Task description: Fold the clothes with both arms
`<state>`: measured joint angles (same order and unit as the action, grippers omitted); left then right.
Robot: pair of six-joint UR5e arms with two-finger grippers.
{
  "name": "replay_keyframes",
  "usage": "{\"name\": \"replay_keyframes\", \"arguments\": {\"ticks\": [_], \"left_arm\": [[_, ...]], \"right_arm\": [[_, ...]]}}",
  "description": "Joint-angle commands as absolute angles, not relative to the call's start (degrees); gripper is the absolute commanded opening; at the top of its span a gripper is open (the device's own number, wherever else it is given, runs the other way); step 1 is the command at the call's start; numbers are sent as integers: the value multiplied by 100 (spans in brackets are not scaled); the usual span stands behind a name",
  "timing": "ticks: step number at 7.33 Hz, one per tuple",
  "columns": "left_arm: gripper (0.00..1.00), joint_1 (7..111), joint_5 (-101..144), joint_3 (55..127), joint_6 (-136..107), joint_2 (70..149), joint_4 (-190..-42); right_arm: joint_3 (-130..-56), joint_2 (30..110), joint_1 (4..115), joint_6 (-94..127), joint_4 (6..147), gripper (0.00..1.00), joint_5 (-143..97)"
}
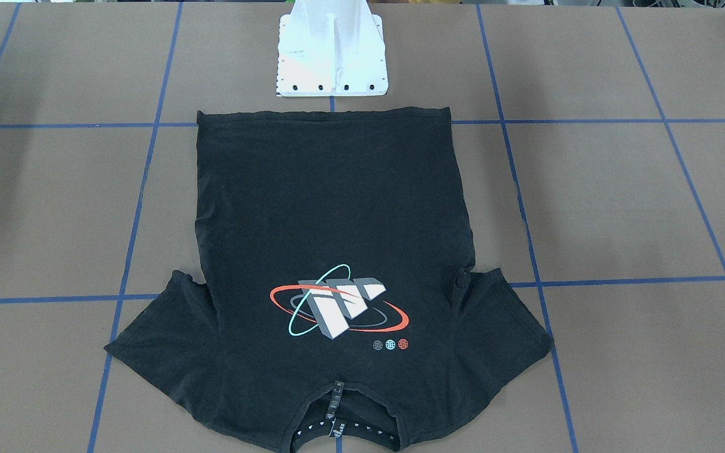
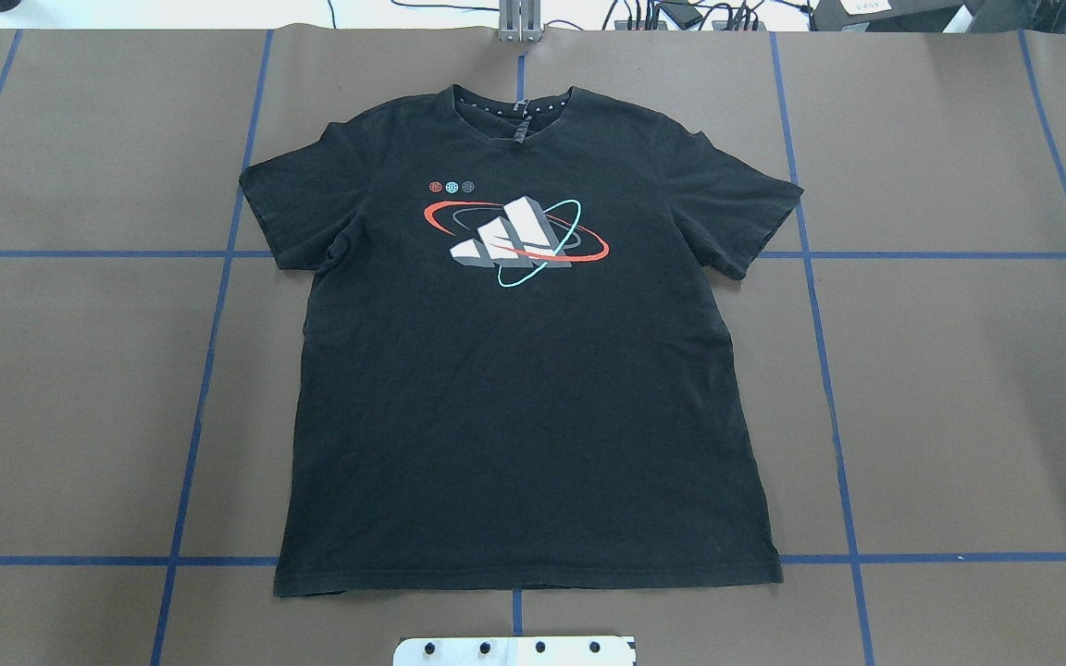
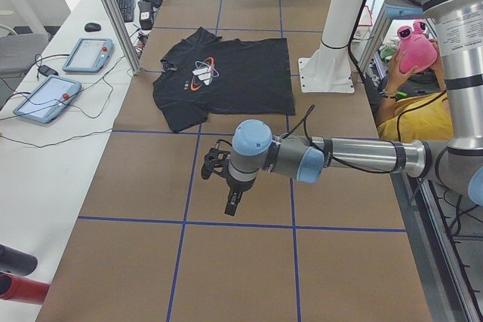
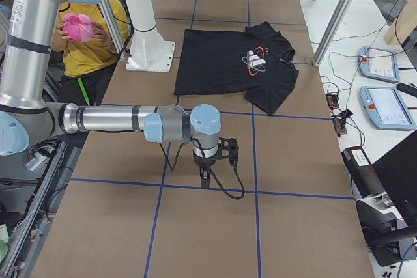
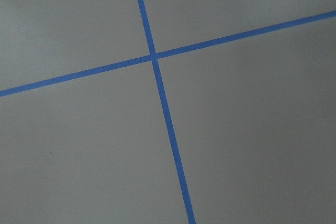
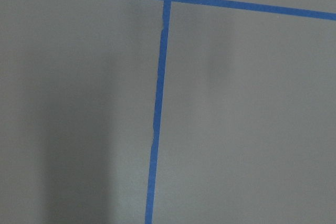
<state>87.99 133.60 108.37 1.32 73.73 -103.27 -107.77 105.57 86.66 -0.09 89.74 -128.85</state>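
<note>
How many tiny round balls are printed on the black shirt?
3, in one row on the T-shirt beside the orbit graphic: a red ball, a teal ball, a grey ball.

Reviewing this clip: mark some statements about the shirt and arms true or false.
1. The T-shirt lies flat with its graphic up. True.
2. Its collar is next to the white pedestal. False: the hem is beside the pedestal; the collar is at the far side.
3. One sleeve is folded over the body. False: both sleeves lie spread out.
4. Neither gripper touches the shirt. True: the left gripper and right gripper hang over bare table, apart from it.
</note>
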Motion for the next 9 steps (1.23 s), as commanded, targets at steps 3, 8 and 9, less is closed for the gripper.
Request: {"name": "replay_keyframes", "arguments": {"ticks": [3, 8, 9], "left_arm": [[100, 8675, 13114, 10872, 105, 7505, -10318], [100, 8675, 13079, 11014, 88, 8091, -11126], [100, 8675, 13078, 10926, 79, 8373, -11179]], "right_arm": [[-10828, 10538, 8666, -9, 8965, 100, -12928], [-11022, 9926, 8666, 35, 8956, 100, -12885], [-10847, 9618, 8666, 113, 8965, 100, -12893]]}}
